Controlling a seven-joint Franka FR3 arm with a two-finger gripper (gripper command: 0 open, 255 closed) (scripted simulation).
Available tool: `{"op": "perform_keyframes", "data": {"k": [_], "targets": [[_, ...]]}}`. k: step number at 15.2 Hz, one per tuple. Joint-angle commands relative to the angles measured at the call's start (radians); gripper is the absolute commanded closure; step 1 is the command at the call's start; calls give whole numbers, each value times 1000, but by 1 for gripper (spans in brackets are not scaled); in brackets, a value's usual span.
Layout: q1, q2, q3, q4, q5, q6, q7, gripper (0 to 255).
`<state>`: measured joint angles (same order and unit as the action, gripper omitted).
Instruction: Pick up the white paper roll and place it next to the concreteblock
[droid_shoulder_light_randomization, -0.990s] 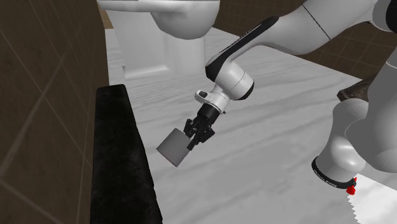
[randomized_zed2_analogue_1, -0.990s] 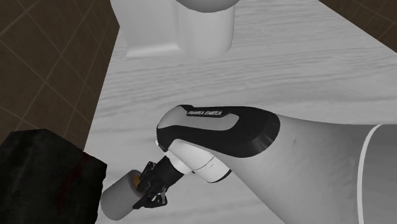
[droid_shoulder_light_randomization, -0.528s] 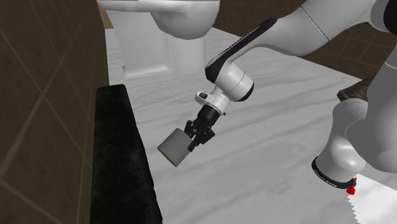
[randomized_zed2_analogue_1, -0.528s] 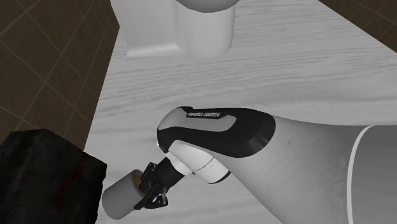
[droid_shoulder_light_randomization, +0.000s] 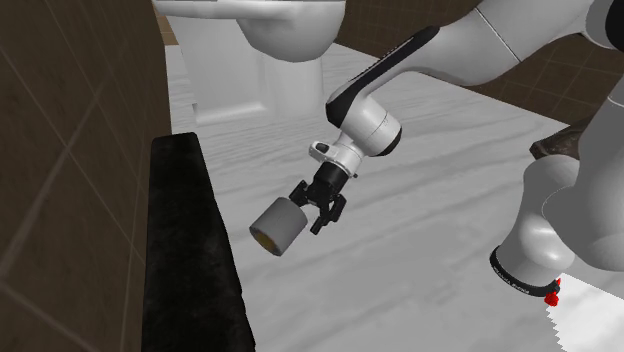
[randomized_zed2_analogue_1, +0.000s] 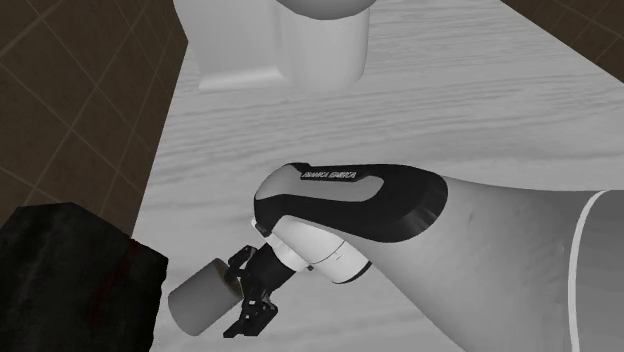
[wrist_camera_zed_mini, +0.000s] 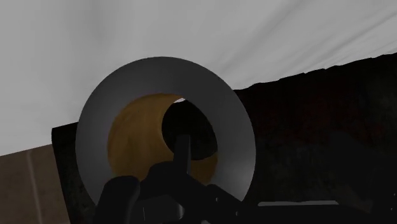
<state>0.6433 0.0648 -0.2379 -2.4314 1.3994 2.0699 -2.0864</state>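
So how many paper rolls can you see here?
1. The grey paper roll sits right at the gripper, close beside the black block. Another could be hidden behind the arm.

The fingers spring apart! The gripper (droid_shoulder_light_randomization: 311, 208) has widened its hold, one fingertip (droid_shoulder_light_randomization: 319, 226) swinging out toward 5 o'clock in the shoulder view. The paper roll (droid_shoulder_light_randomization: 278, 226) nudges toward 1 o'clock and turns, its brown core (droid_shoulder_light_randomization: 265, 240) now showing at its 7 o'clock end. The wrist (droid_shoulder_light_randomization: 365, 128) edges toward 3 o'clock.
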Motion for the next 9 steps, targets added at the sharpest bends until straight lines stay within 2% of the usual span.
{"op": "perform_keyframes", "data": {"k": [1, 2, 9], "targets": [[-26, -40, -27, -13, -59, -31, 22, 0], [-37, -55, -38, -16, -82, -44, 31, 0], [-37, -55, -39, -16, -82, -44, 31, 0]]}}
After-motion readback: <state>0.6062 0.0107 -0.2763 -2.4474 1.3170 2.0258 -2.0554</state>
